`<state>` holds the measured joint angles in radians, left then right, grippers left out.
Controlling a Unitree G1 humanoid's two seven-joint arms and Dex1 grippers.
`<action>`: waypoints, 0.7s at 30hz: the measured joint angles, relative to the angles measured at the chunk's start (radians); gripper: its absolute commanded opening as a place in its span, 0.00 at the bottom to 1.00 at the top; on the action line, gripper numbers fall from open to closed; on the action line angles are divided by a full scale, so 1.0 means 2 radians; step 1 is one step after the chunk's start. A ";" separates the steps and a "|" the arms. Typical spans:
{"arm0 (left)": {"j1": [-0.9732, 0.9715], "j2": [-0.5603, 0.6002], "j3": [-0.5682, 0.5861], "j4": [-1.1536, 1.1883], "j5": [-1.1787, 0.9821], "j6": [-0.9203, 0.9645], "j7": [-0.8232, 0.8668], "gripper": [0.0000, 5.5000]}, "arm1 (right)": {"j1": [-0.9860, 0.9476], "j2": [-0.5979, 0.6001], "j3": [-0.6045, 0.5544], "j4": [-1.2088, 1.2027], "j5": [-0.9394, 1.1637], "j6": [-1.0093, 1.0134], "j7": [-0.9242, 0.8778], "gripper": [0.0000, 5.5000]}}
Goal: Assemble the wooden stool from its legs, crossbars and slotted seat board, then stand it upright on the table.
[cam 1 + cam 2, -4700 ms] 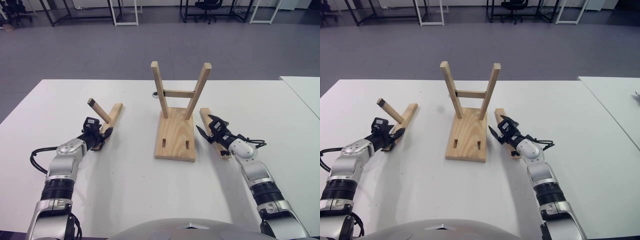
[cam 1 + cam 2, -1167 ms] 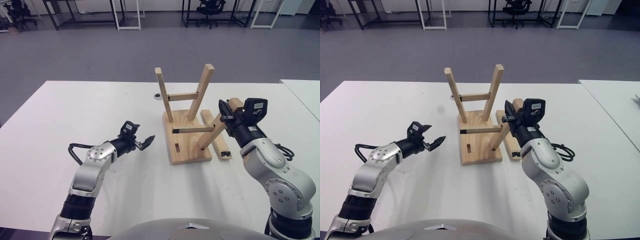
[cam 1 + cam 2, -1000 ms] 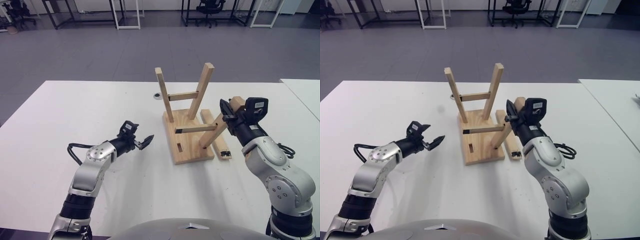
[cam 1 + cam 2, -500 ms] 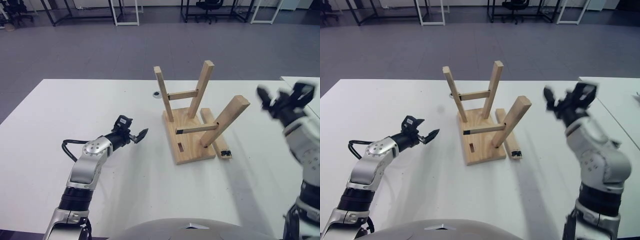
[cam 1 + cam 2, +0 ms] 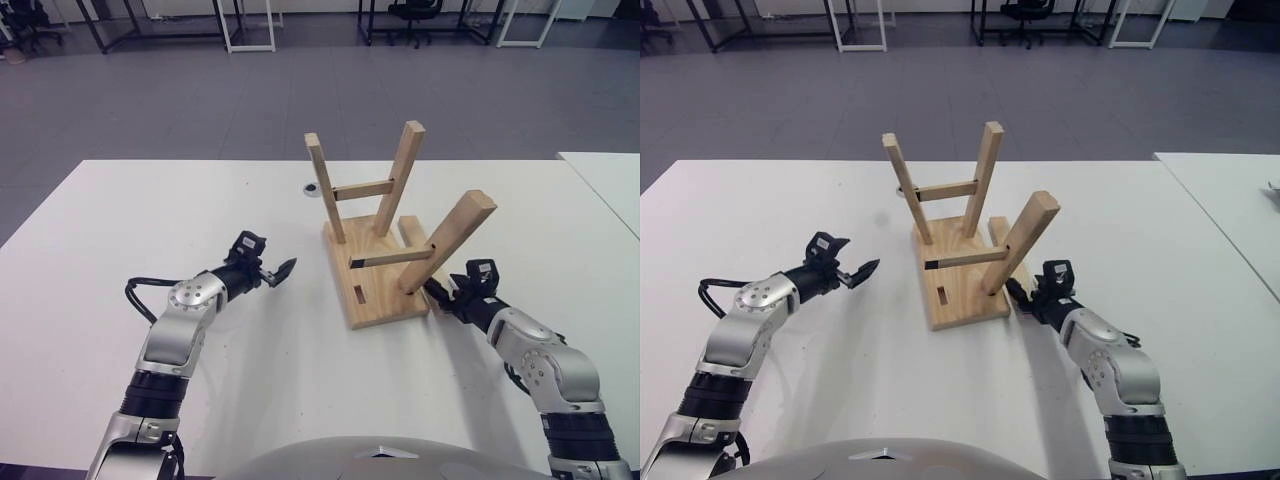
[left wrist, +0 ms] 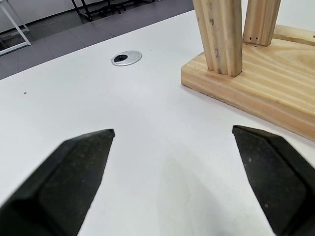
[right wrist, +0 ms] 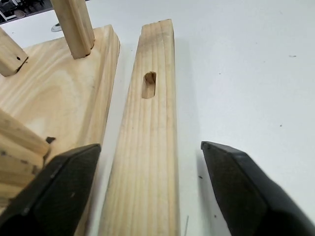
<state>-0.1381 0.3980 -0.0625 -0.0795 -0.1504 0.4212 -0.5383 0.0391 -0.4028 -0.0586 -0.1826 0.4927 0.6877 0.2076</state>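
The left arm lies low and stretched forward over the white desk. The left tool points at the wooden seat board from a little way off and touches nothing. Its two black fingers are wide apart. The right arm comes in from the right, and the right tool sits low by the near right corner of the seat board. Its fingers are apart too, one on each side of a loose leg that lies flat on the desk just beside the board. That leg has a small slot cut in it. The seat board lies flat in the middle of the desk. Two upright legs stand at its far end, joined by a crossbar. A leaning leg tilts up and to the right from the near right part of the board. A second crossbar sticks out from it to the left, over the board. The board shows one open slot near its front. The near end of the loose leg is hidden behind the leaning leg and the right tool. It is hard to see how the foot of the leaning leg sits in the board, or whether the right fingers touch the loose leg.
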 measured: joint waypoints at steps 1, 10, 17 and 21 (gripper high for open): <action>0.000 0.000 -0.002 0.000 0.002 0.000 0.000 0.80 | -0.003 -0.004 0.012 0.003 -0.021 -0.002 -0.002 0.60; -0.022 0.007 0.028 -0.016 -0.015 0.014 0.003 0.80 | -0.018 -0.010 0.016 0.010 -0.083 -0.001 -0.006 0.37; -0.216 -0.027 0.153 -0.040 -0.193 0.094 0.034 0.80 | -0.107 -0.065 -0.087 0.046 -0.077 -0.107 0.050 0.37; -0.307 -0.126 0.194 -0.041 -0.366 0.155 0.096 0.80 | -0.214 -0.106 -0.050 -0.025 -0.090 -0.191 0.135 0.37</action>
<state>-0.7514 0.1460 0.3263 -0.1605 -0.8818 0.7311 -0.3460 -0.3887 -0.6146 -0.1596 -0.2325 0.3120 0.3054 0.4778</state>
